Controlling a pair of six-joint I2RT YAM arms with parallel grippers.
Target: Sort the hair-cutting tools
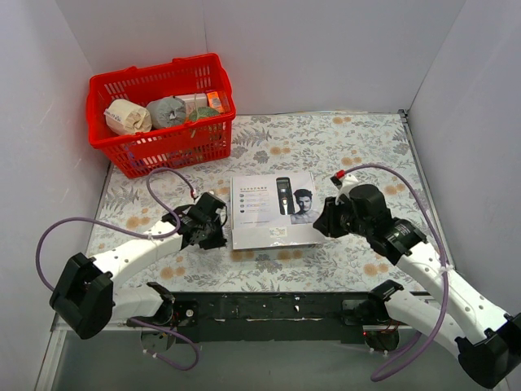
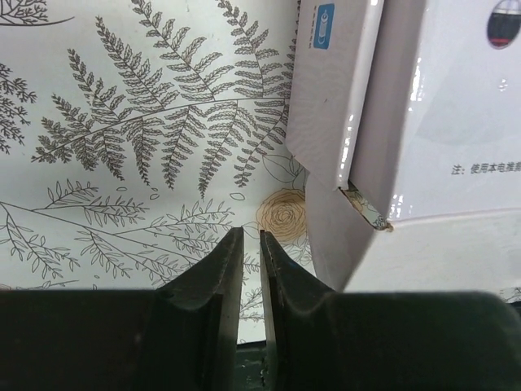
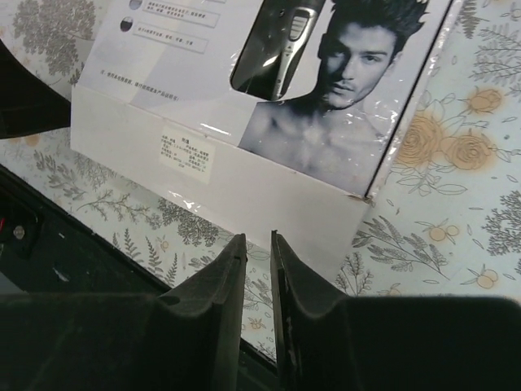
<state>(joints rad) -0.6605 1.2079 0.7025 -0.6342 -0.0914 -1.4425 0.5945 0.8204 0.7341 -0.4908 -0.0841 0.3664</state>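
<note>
The hair-cutting tools themselves are out of view; only a printed clipper shows on the lid of the closed white kit box (image 1: 273,210). The box lies flat in the middle of the floral cloth. My left gripper (image 1: 221,226) sits at the box's left side, near its front corner (image 2: 358,212). Its jaws (image 2: 251,235) are open by a narrow slit with nothing between them. My right gripper (image 1: 321,221) sits at the box's right side, facing the box's front wall (image 3: 244,175). Its jaws (image 3: 258,236) are also narrowly open and empty.
A red basket (image 1: 163,142) holding rolls and packets stands at the back left. White walls close in the cloth on three sides. The black base rail (image 1: 269,308) runs along the near edge.
</note>
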